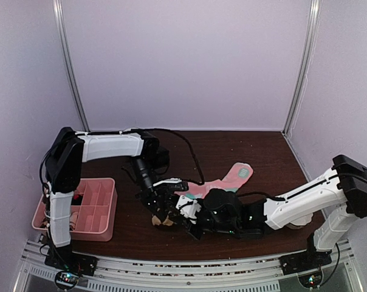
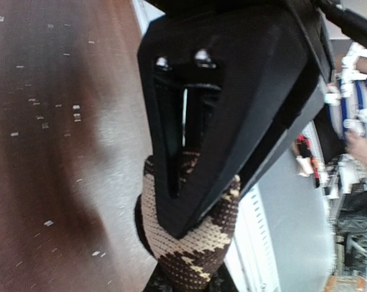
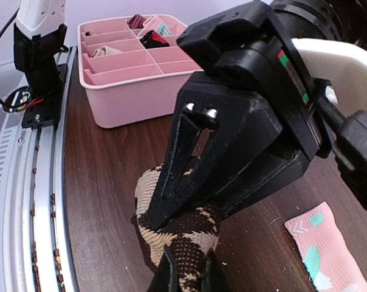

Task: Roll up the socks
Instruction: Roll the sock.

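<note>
The brown-tan argyle socks (image 1: 166, 221) are held bunched above the table's front middle, with both grippers meeting on them. My left gripper (image 1: 160, 213) comes down from the back and is shut on the bundle. In its own view the fingertips (image 2: 186, 283) pinch the argyle knit (image 2: 189, 249). My right gripper (image 1: 187, 224) comes in from the right and is shut on the same bundle (image 3: 171, 243), with its tips at the bottom edge (image 3: 188, 277). The pink socks (image 1: 231, 178) lie flat behind the right arm, and one end shows in the right wrist view (image 3: 320, 243).
A pink divided tray (image 1: 109, 210) stands at the front left and holds several small rolled items. It also shows in the right wrist view (image 3: 141, 100). The metal rail (image 3: 25, 201) runs along the near edge. Purple walls enclose the table.
</note>
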Controlling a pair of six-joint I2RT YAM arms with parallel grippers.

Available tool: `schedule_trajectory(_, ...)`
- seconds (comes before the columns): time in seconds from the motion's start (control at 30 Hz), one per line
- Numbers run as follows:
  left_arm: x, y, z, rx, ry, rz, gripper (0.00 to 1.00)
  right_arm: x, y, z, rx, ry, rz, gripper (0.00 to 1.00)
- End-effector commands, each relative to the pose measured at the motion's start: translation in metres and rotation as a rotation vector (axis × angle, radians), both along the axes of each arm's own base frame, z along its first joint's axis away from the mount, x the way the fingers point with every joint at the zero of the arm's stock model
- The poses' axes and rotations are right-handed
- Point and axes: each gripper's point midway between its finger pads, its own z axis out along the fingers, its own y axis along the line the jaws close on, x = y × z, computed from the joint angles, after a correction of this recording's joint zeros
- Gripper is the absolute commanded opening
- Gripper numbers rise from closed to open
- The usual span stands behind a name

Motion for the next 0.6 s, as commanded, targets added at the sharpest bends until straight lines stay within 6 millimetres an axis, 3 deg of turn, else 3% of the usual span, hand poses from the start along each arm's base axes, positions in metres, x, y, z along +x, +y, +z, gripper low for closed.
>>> schedule_trajectory(0.0, 0.014, -0.012, 0.038, -0.098, -0.193, 0.075, 0.34, 0.015, 0.000, -0.001, 0.078, 0.116, -0.103, 0.00)
schedule_trajectory(0.03, 0.021, -0.011, 0.039, -0.094, -0.258, 0.095, 0.86, 0.016, 0.000, 0.005, 0.119, 0.136, -0.111, 0.00)
schedule_trajectory(0.07, 0.029, -0.011, 0.042, -0.104, -0.335, 0.108, 0.96, 0.017, 0.000, 0.009, 0.150, 0.157, -0.117, 0.00)
schedule_trajectory(0.37, 0.058, 0.014, 0.113, -0.242, -0.802, 0.226, 0.98, 0.024, -0.009, 0.049, 0.380, 0.285, -0.104, 0.00)
schedule_trajectory(0.57, 0.057, 0.027, 0.110, -0.171, -0.807, 0.258, 0.98, 0.025, 0.004, 0.071, 0.424, 0.317, -0.087, 0.00)
